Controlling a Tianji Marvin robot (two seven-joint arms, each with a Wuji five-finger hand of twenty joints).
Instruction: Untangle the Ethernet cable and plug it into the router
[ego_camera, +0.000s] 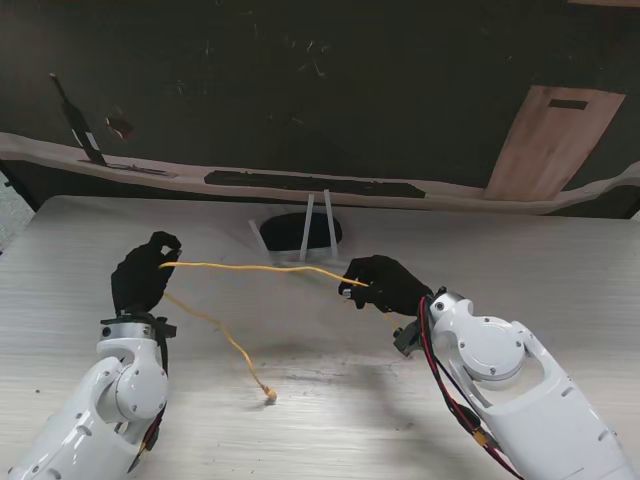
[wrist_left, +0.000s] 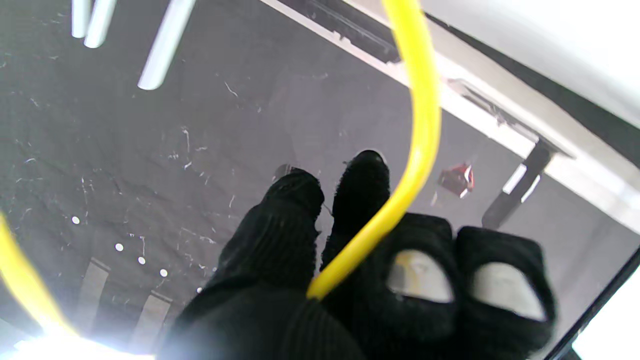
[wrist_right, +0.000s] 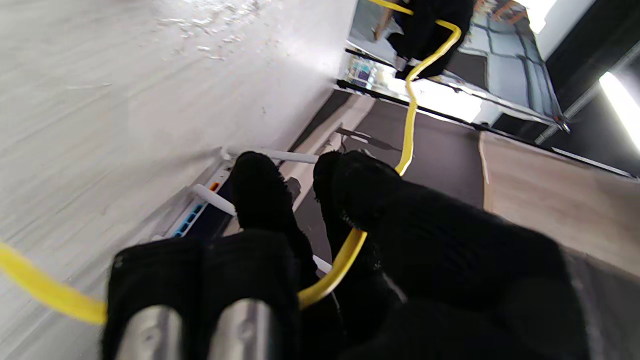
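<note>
A yellow Ethernet cable (ego_camera: 255, 267) stretches in the air between my two black-gloved hands. My left hand (ego_camera: 143, 274) is shut on it at the left; from there a loose length drops to the table and ends in a plug (ego_camera: 269, 397) nearer to me. My right hand (ego_camera: 385, 283) is shut on the cable at the right. In the left wrist view the cable (wrist_left: 417, 150) runs out from between closed fingers. In the right wrist view the cable (wrist_right: 345, 260) passes between fingers. The router (ego_camera: 300, 232), dark with white antennas, sits farther from me at the table's middle; its coloured ports (wrist_right: 192, 220) show in the right wrist view.
The pale wooden table (ego_camera: 560, 270) ends at a far edge just behind the router. Beyond it stands a dark panel with a wooden board (ego_camera: 552, 140) at the far right and a dark stand (ego_camera: 80, 125) at the far left.
</note>
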